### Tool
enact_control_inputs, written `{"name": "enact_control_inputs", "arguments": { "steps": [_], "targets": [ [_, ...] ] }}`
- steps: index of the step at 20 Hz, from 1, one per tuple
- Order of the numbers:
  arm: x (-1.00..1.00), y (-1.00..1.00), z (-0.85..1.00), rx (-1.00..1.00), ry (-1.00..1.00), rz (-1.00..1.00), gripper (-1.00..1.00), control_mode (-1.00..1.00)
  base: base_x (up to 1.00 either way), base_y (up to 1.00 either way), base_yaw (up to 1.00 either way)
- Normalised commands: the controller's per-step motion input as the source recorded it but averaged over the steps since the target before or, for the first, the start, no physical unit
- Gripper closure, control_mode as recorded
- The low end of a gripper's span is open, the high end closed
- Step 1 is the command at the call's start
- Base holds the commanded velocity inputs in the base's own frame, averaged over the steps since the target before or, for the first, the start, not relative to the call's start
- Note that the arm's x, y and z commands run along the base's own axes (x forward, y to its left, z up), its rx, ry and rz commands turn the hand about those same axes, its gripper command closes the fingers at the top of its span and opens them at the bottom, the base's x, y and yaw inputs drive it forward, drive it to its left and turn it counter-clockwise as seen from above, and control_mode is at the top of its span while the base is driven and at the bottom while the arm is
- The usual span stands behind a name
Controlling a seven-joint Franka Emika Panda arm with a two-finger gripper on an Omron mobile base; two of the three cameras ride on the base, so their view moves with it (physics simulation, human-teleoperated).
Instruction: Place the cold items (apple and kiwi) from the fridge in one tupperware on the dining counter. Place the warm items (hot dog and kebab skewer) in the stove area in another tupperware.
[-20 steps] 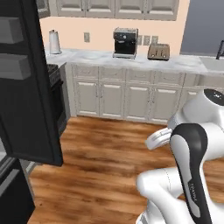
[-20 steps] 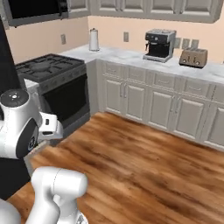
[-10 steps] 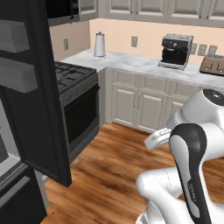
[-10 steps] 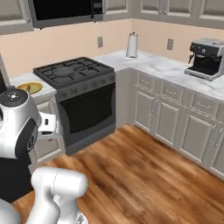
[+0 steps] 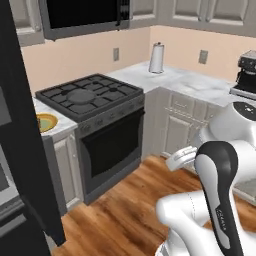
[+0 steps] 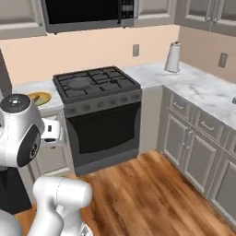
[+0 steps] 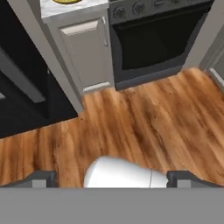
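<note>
Gripper [image 7: 112,177] fingers spread, empty — over bare wood floor [image 7: 144,118]; stove [image 5: 95,112] front edge ahead.

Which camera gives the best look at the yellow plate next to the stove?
The left base view: the plate lies in plain sight on the counter. The right base view shows it partly hidden behind the arm; the hand view catches its edge.

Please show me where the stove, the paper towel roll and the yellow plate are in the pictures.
stove [image 6: 94,83]: right base view, on its black cooktop grates.
paper towel roll [image 5: 157,58]: left base view, on the middle of the white roll.
yellow plate [image 5: 46,121]: left base view, on its flat centre, on the counter beside the stove.
</note>
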Motion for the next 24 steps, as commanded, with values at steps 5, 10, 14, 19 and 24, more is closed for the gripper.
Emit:
{"name": "enact_control_inputs", "arguments": {
  "steps": [5, 10, 14, 19, 24],
  "targets": [
    [0.00, 0.00, 0.00, 0.00, 0.00, 0.00, -1.00, 1.00, 1.00, -0.13, 0.46],
    [0.00, 0.00, 0.00, 0.00, 0.00, 0.00, -1.00, 1.00, 1.00, -0.04, 0.44],
    [0.00, 0.00, 0.00, 0.00, 0.00, 0.00, -1.00, 1.00, 1.00, -0.14, 0.50],
    [0.00, 0.00, 0.00, 0.00, 0.00, 0.00, -1.00, 1.00, 1.00, -0.18, 0.48],
    [0.00, 0.00, 0.00, 0.00, 0.00, 0.00, -1.00, 1.00, 1.00, -0.11, 0.31]
  ]
}}
